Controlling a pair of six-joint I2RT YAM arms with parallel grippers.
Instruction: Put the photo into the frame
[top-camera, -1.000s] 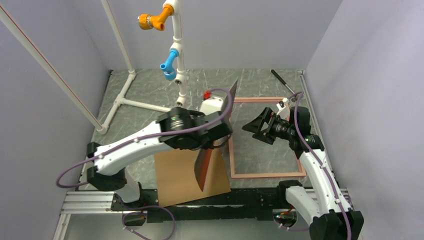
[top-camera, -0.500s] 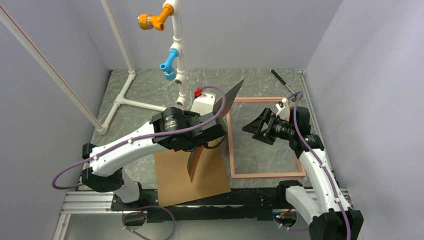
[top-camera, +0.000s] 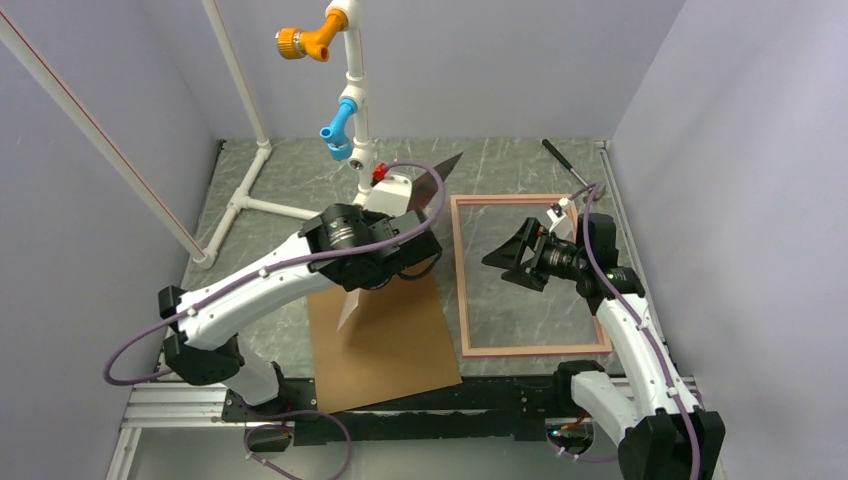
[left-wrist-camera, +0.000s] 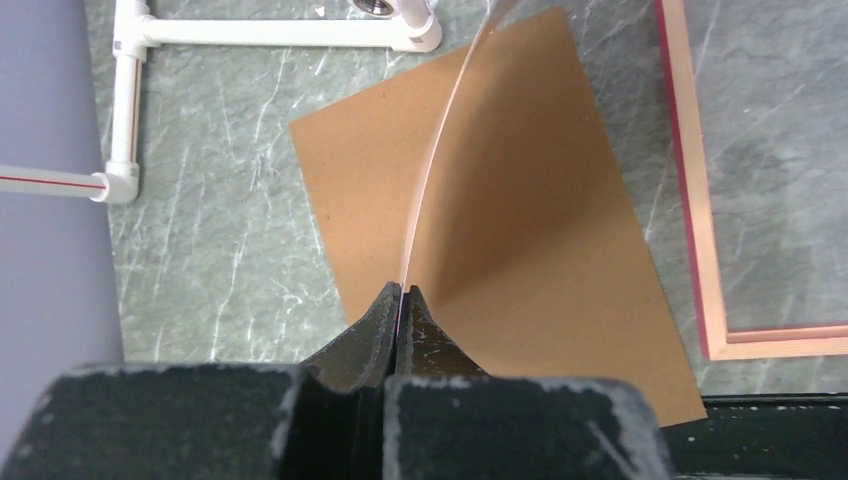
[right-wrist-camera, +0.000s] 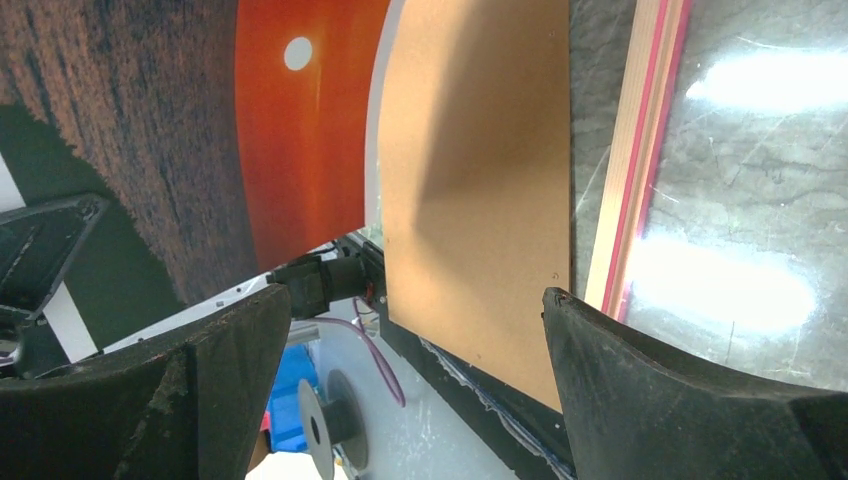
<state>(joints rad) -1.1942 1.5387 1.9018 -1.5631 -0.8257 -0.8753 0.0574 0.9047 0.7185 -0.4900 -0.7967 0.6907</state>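
Photo (right-wrist-camera: 300, 150) is pinched, bowed, above the brown board (top-camera: 400, 340) by the left claw (left-wrist-camera: 400, 295); the right claw (right-wrist-camera: 410, 300) is spread wide. Right of the board, the frame (top-camera: 458, 280) is laid on the grey-marbled surface (top-camera: 300, 170), a pipe stand (top-camera: 290, 208) behind.

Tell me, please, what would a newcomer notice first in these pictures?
First the sunset photo, orange-red with a small white sun, pinched on edge by the shut left gripper above the brown backing board. Next the pink-red frame, lying flat on the marble table to the right, with the open right gripper above it. At the back stands a white pipe stand with orange and blue fittings.
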